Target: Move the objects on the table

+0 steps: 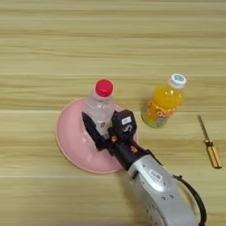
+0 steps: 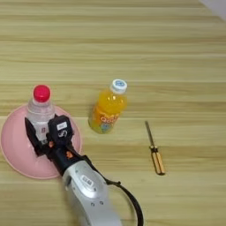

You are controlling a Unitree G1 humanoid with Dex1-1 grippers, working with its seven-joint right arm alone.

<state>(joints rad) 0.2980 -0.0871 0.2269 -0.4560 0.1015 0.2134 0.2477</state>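
A clear water bottle (image 1: 99, 105) with a red cap (image 1: 104, 88) stands upright on a pink plate (image 1: 69, 137) on the light-wood table (image 1: 44, 48). My right gripper (image 1: 106, 128) reaches in from the lower right. Its two black fingers (image 1: 90, 126) sit on either side of the bottle's lower body and press against it, shut on the bottle. The bottle's base is hidden behind the fingers. In the right eye view the same bottle (image 2: 40, 110) and gripper (image 2: 44, 132) appear at the left, over the plate (image 2: 13, 148).
An orange juice bottle (image 1: 162, 107) with a white cap stands just right of the plate. A screwdriver (image 1: 210, 143) with a yellow-brown handle lies further right. My silver forearm (image 1: 161, 190) and its black cable cross the lower table.
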